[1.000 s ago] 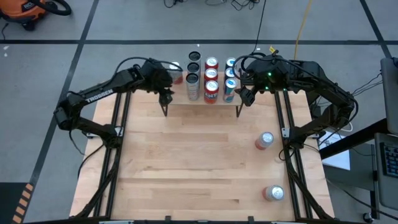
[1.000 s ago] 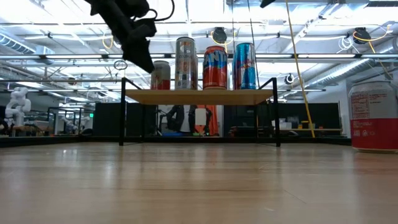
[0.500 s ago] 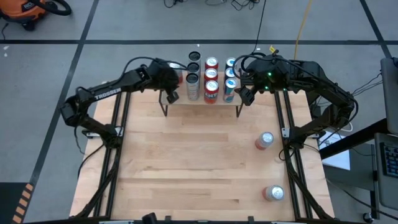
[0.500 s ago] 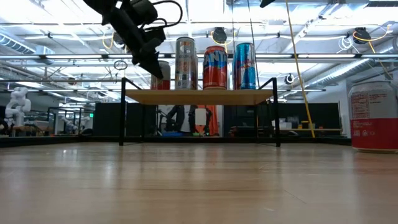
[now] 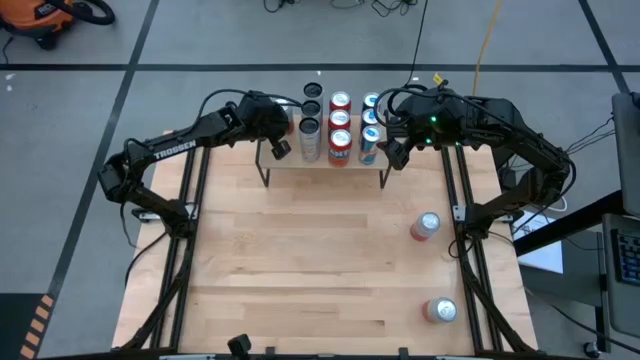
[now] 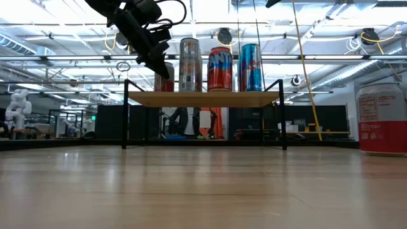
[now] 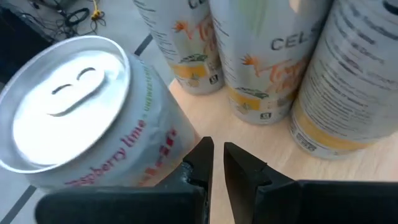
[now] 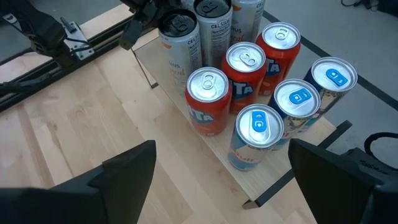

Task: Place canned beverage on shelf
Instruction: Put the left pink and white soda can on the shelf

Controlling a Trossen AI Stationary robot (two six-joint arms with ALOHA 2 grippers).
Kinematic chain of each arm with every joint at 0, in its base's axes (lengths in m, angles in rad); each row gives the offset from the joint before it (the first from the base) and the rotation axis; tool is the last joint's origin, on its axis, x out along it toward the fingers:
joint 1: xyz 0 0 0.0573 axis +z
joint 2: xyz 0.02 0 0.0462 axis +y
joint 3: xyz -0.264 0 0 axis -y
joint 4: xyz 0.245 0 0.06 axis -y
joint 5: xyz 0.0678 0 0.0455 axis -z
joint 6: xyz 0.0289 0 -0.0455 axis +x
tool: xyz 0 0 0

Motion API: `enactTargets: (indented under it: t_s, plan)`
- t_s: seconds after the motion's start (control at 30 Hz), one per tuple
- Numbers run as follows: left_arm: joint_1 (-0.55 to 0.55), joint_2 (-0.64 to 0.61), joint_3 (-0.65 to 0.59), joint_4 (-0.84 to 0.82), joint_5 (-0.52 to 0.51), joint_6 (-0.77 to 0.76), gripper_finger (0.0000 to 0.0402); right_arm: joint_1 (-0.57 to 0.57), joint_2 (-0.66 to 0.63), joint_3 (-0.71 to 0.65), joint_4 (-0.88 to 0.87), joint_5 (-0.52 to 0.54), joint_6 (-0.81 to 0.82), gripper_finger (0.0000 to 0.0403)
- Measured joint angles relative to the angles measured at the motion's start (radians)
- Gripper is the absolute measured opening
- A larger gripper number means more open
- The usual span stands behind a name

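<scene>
The left gripper (image 7: 217, 163) hangs over the shelf's (image 5: 322, 170) left end, its fingers drawn nearly together with only a thin slit between them, empty. Just beside it a short red and white can (image 7: 87, 118) stands on the board, apart from the fingers, next to the tall silver cans (image 7: 261, 62). The right gripper (image 5: 392, 156) waits at the shelf's right end, fingers spread wide, holding nothing. Two more cans (image 5: 426, 226) stand on the table.
</scene>
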Motion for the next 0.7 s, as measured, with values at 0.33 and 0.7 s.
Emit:
enactTargets:
  t_s: [0.33, 0.7]
  plan:
    - [0.005, 0.042, 0.0, 0.065, -0.003, 0.017, 0.0038, 0.0, 0.0, 0.0, 0.0, 0.0, -0.006, 0.0345]
    - [0.008, 0.039, 0.023, 0.088, 0.036, 0.049, 0.0037, 0.0, 0.0, 0.0, 0.0, 0.0, -0.008, 0.0345]
